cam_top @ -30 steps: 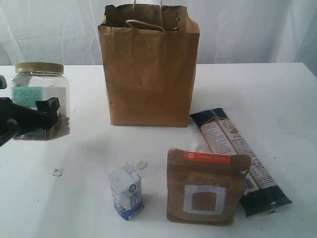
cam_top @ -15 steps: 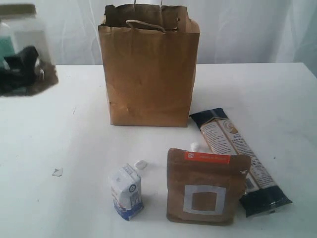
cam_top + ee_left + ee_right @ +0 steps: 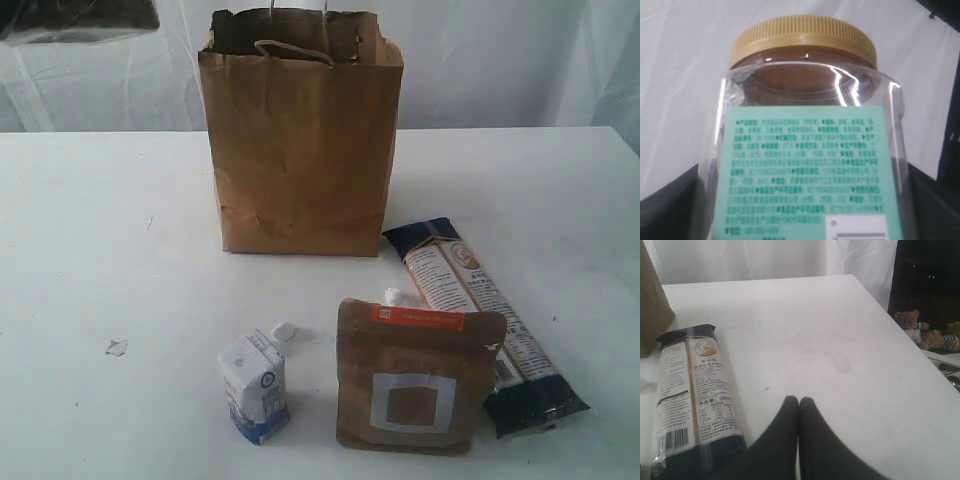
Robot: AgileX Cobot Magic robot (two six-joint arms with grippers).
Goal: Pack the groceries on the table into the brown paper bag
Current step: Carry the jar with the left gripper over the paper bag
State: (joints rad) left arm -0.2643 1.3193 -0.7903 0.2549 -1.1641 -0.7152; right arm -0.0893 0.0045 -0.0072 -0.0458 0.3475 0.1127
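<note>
The clear jar (image 3: 805,100) with its tan lid fills the left wrist view, held between my left gripper's dark fingers (image 3: 935,200), which press on both of its sides. In the exterior view only the jar's dark bottom (image 3: 80,20) shows, high at the top left, above and left of the brown paper bag (image 3: 300,150). The bag stands open at the back middle of the table (image 3: 100,250). A small white-blue carton (image 3: 255,388), a brown pouch (image 3: 415,380) and a long dark packet (image 3: 480,320) sit in front. My right gripper (image 3: 799,401) is shut and empty, beside the packet (image 3: 690,390).
Small white bits (image 3: 284,330) lie by the carton and a scrap (image 3: 117,347) lies at the left front. The table's right edge runs close to my right gripper, with teddy bears (image 3: 912,325) on a surface beyond it. A corner of the bag (image 3: 652,310) shows past the packet.
My left gripper has lifted the jar off the table at the left, up to the top edge of the exterior view. The right gripper and the other groceries have not moved.
</note>
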